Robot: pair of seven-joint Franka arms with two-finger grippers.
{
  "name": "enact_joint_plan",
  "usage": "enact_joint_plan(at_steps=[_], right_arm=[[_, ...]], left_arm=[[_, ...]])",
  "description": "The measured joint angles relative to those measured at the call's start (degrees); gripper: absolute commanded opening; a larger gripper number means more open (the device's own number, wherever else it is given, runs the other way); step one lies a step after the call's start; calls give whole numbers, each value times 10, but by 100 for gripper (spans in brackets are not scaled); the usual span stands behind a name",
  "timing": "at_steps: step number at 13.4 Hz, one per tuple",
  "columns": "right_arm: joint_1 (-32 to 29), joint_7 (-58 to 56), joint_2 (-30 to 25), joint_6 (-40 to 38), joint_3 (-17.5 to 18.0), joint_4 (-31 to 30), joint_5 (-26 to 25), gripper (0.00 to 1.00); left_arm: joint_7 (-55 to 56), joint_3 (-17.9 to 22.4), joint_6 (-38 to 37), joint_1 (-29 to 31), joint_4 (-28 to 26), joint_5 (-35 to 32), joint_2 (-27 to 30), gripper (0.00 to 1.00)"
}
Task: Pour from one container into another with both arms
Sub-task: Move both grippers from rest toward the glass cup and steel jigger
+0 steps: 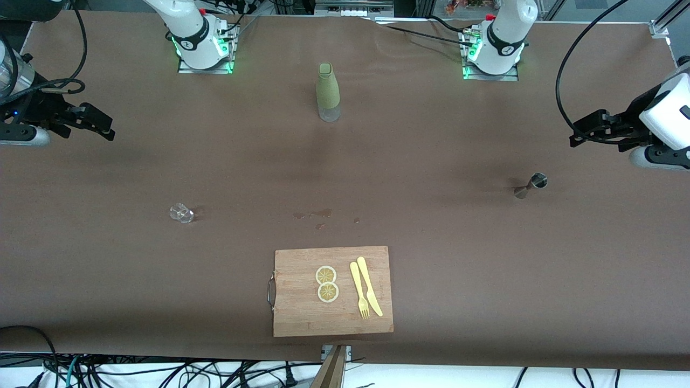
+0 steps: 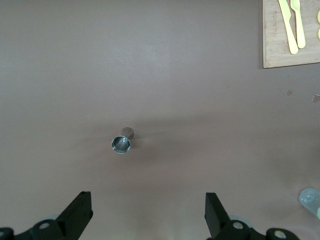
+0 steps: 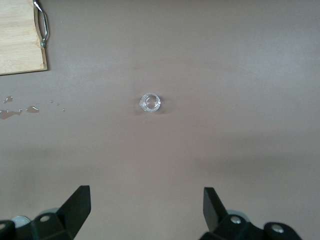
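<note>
A small metal jigger stands toward the left arm's end of the table. A small clear glass stands toward the right arm's end. A bottle in a green sleeve stands upright between the two arm bases. My left gripper hovers open and empty above the table's edge, apart from the jigger. Over the other end of the table, my right gripper is open and empty too, well away from the glass.
A wooden cutting board with a metal handle lies near the front camera, carrying two lemon slices, a yellow fork and a yellow knife. A few spilled drops lie just farther from the camera than the board.
</note>
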State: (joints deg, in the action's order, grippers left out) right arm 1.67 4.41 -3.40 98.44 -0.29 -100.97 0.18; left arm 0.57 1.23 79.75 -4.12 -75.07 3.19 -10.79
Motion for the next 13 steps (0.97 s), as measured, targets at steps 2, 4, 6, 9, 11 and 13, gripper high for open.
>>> enact_joint_plan(at_steps=[2, 4, 6, 9, 11, 13], right_arm=[[0, 0, 0, 0, 0, 0, 0, 100], [0, 0, 0, 0, 0, 0, 0, 100], [0, 0, 0, -1, 0, 0, 0, 100], [0, -1, 6, -9, 0, 0, 0, 100], [0, -1, 16, -39, 0, -1, 0, 100], [-1, -33, 25, -50, -3, -1, 0, 100]], left_arm=[[0, 0, 0, 0, 0, 0, 0, 100], [0, 0, 0, 0, 0, 0, 0, 100], [0, 0, 0, 0, 0, 0, 0, 100], [0, 0, 0, 0, 0, 0, 0, 100], [0, 0, 0, 1, 0, 0, -1, 100], [0, 0, 0, 8, 0, 0, -6, 100]])
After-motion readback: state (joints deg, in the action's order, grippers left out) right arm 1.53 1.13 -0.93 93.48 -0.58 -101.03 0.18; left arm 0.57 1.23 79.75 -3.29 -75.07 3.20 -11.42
